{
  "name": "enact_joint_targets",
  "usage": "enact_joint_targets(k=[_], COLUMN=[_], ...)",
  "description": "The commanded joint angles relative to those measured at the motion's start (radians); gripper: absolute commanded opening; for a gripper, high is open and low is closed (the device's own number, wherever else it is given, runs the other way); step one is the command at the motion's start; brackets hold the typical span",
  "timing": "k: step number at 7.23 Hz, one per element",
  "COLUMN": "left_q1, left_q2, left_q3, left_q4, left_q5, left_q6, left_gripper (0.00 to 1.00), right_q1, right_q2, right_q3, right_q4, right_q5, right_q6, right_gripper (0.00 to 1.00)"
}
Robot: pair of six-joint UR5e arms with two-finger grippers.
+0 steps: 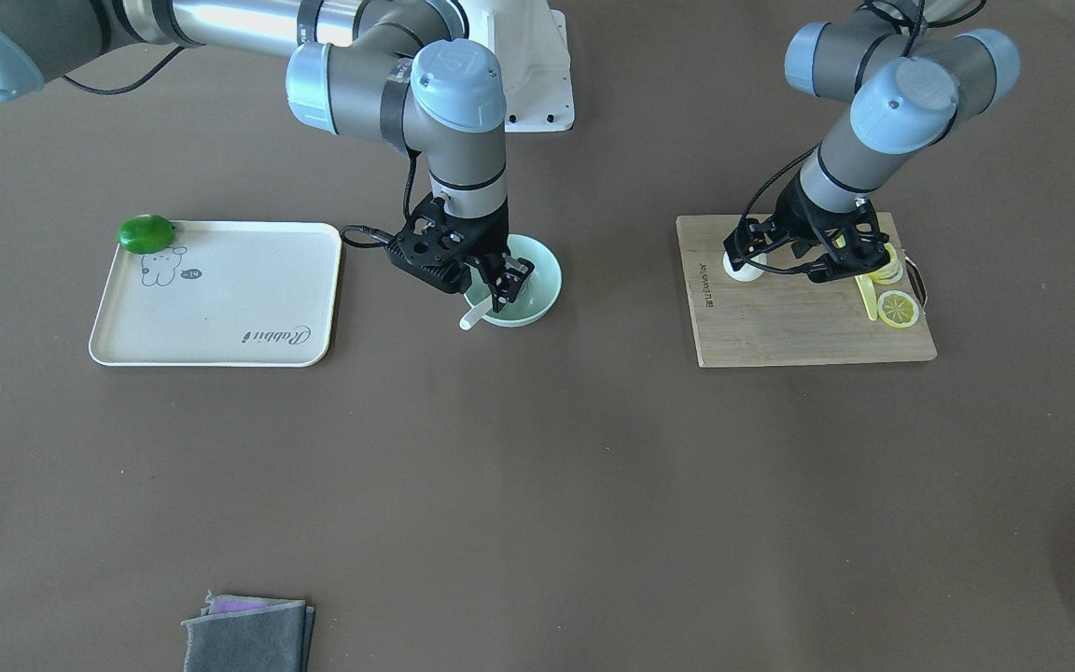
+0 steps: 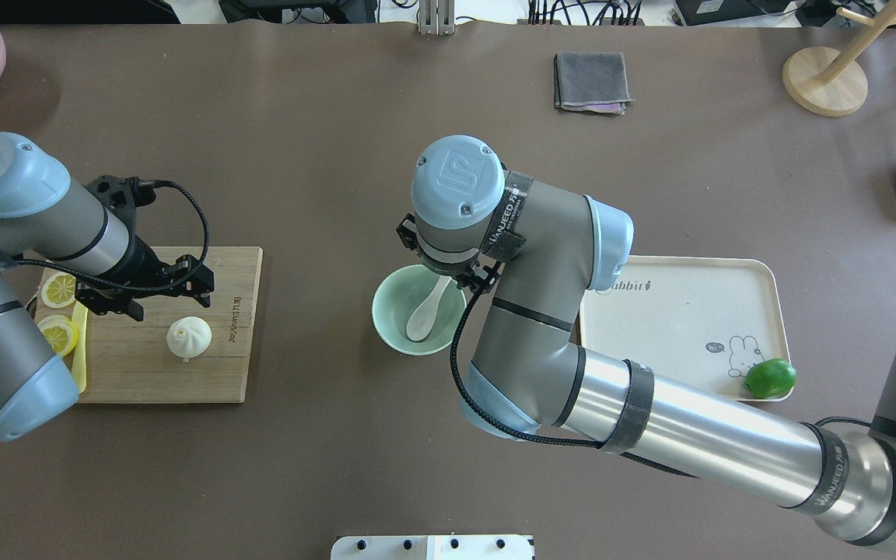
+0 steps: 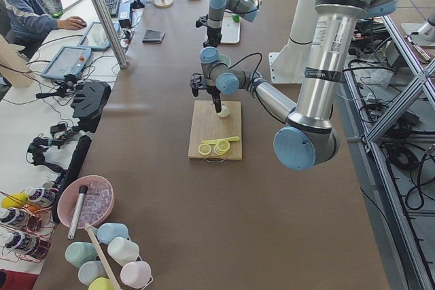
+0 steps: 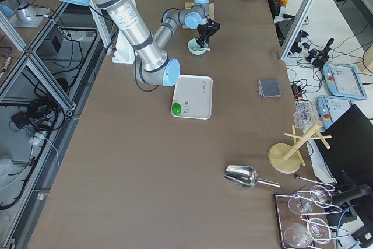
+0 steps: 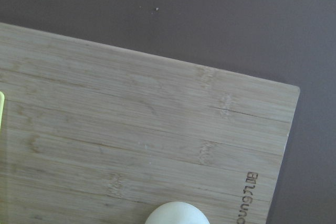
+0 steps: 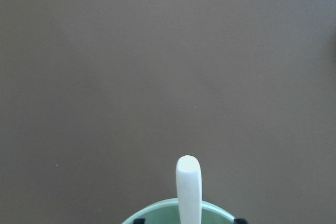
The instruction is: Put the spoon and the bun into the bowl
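On my feed the spoon (image 2: 422,317) lies inside the bowl (image 2: 383,323), scoop down in the hollow and handle leaning out over the rim. The right tool (image 1: 503,285) hangs just above it with its jaws parted and gripping nothing; in the wrist view the tips stand either side of the handle without touching. The left tool (image 1: 797,263) hovers low over the cutting board (image 2: 234,373), jaws spread wide and empty. The bun (image 2: 187,337) sits on that board just beside it (upright, pleats on top), well apart from the bowl across the desk (image 2: 323,155).
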Motion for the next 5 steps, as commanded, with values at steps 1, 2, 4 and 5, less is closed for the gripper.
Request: enact_joint_targets(k=[1, 2, 4, 5], left_q1=[0.082, 0.101, 0.107, 0.107], left_q2=[0.019, 0.022, 0.028, 0.025], left_q3=[-0.010, -0.016, -0.013, -0.012], left_q4=[-0.002, -0.002, -0.002, -0.002], left_q5=[0.063, 0.075, 0.077, 0.077], left_q6=[-0.049, -0.064, -0.067, -0.067], left_gripper=[0.96, 0.79, 0.36, 0.17], right_q1=[0.036, 0.056, 0.076, 0.089], right_q2=[-0.083, -0.110, -0.113, -0.118], right_q3=[0.093, 0.112, 0.112, 0.115], right_q4=[-0.003, -0.002, -0.002, -0.003], right_q5=[0.034, 0.056, 0.071, 0.074], right_q6=[-0.059, -0.090, -0.101, -0.103], right_gripper=[1.00, 1.00, 1.00, 1.00])
